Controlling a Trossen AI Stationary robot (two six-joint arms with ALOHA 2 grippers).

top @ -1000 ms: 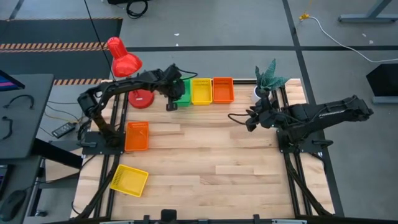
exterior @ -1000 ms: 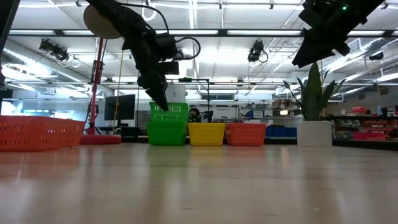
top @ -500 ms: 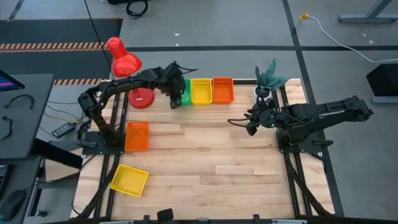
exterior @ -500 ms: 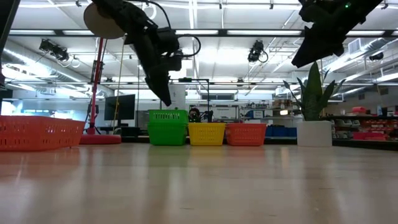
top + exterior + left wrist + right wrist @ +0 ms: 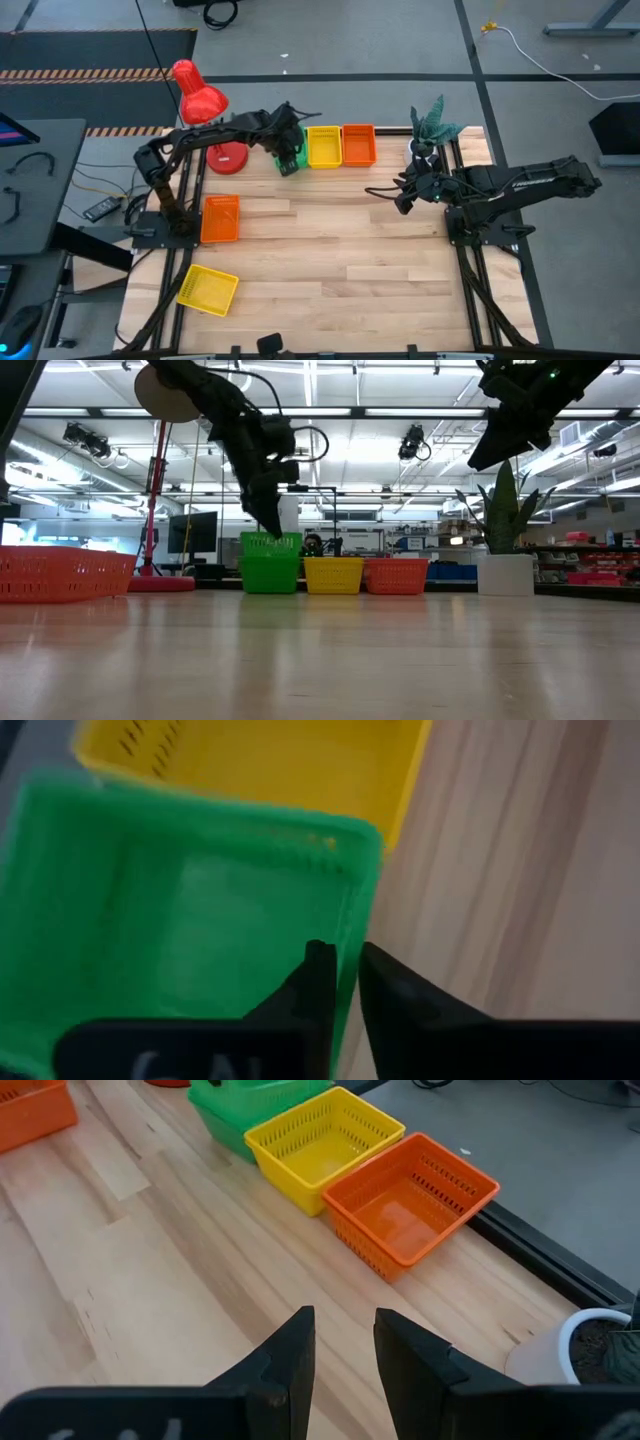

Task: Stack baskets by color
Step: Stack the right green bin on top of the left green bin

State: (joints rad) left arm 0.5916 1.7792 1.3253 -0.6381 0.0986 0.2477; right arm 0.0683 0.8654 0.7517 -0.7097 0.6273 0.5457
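In the high view's upper middle, a green slotted plastic basket stack sits beside a yellow basket and an orange basket. The left end effector pinches the green rim. Loose orange and yellow baskets at left remain unstacked. The right end effector hangs released, idle.

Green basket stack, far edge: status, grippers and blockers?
Left gripper pinching green basket wall, over the stack. Right gripper open, waiting empty above bare table. Yellow basket and orange basket beside green; loose orange and yellow left. No blockers.
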